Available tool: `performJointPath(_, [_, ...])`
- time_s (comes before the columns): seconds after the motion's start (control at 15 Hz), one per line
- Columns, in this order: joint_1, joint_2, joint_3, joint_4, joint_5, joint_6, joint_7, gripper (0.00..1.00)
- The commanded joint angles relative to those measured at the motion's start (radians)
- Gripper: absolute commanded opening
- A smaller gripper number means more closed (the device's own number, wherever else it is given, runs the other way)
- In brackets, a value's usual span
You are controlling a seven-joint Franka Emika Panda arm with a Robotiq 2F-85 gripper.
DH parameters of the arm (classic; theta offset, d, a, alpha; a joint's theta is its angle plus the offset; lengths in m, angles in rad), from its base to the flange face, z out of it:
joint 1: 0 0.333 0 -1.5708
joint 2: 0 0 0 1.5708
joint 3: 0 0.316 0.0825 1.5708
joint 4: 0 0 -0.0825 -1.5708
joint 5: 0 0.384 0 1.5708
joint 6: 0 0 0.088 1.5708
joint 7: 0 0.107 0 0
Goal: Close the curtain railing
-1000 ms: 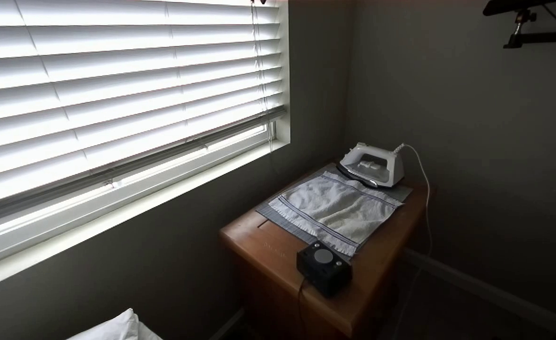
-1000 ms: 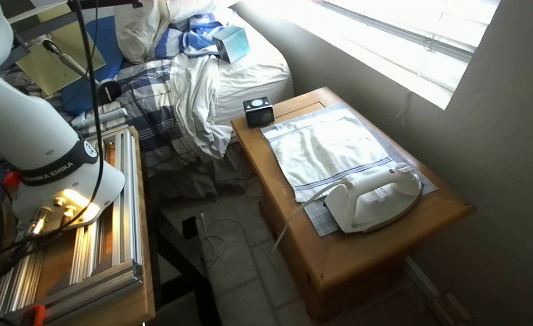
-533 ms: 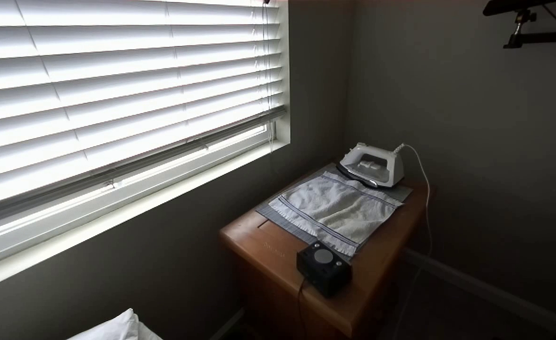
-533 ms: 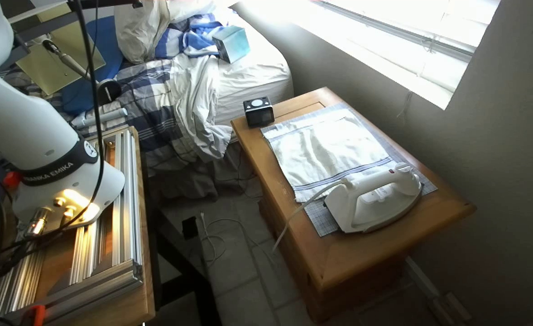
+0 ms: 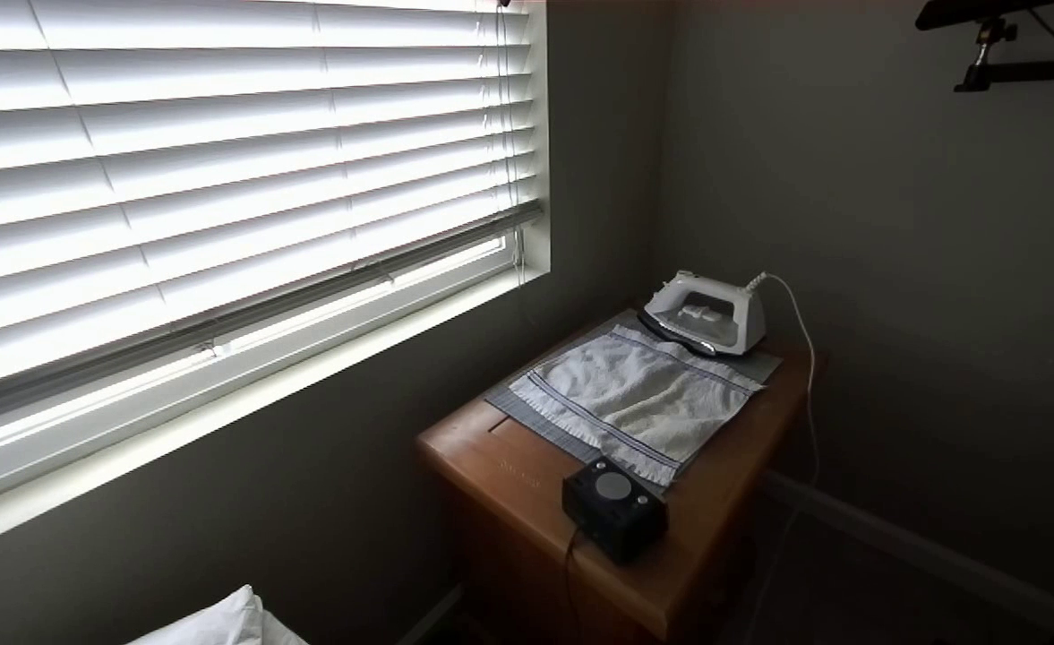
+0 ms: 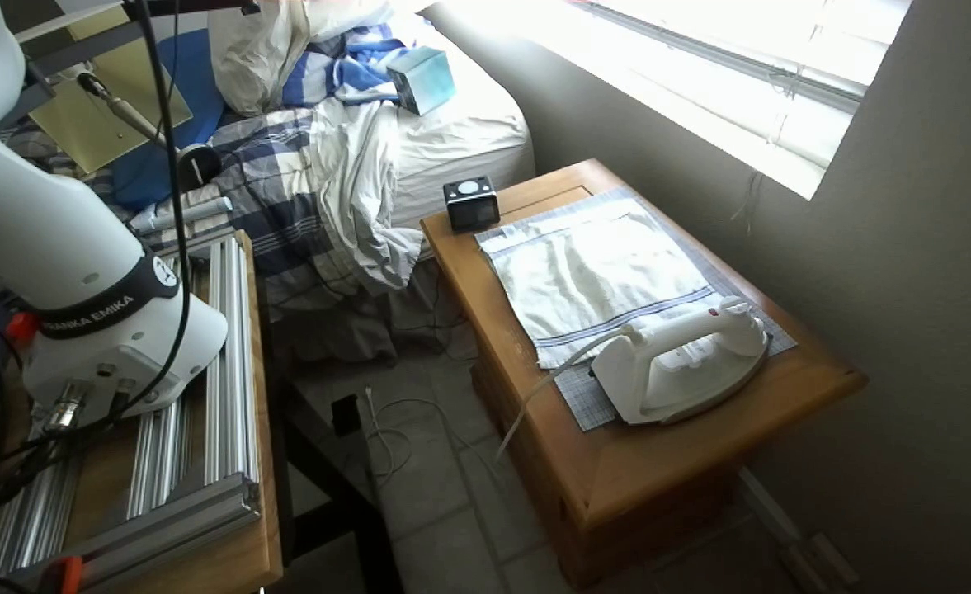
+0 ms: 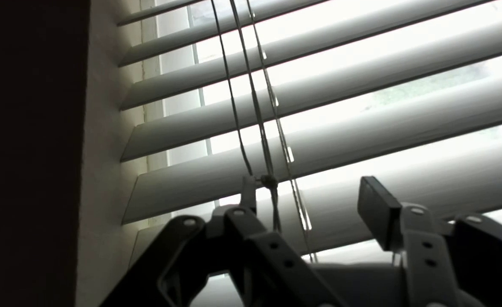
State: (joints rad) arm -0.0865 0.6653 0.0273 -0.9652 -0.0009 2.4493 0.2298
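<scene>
Looks unfinished, letting daylight through the blind (image 7: 327,147). Remaining, probably: grip and pull the cords (image 7: 256,102) hanging before the blind, near one end. Spread wide at the gripper (image 7: 310,198), clamping nothing. Can't follow the cords past the gripper, or confirm contact; can't see the blind's cut-off top.

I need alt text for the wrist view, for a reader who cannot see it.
An open, dark end effector in front of pale window blinds. Thin cords hang there, with a knot or bead appearing beside one fingertip.
</scene>
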Motion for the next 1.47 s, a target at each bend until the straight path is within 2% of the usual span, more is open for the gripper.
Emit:
performJointPath(0.0, [-0.017, -0.002, 0.022, -0.008, 0.025, 0.03, -0.028, 0.35])
performJointPath(0.33, [-0.024, -0.014, 0.022, -0.027, 0.026, 0.026, -0.027, 0.01])
performJointPath(0.73, [-0.041, -0.047, 0.051, -0.104, 0.038, -0.017, -0.046, 0.0])
performJointPath(1.2, [-0.061, -0.207, 0.04, -0.373, 0.033, -0.042, -0.03, 0.01])
performJointPath(1.4, [-0.071, -0.247, 0.046, -0.479, 0.053, 0.016, -0.02, 0.01])
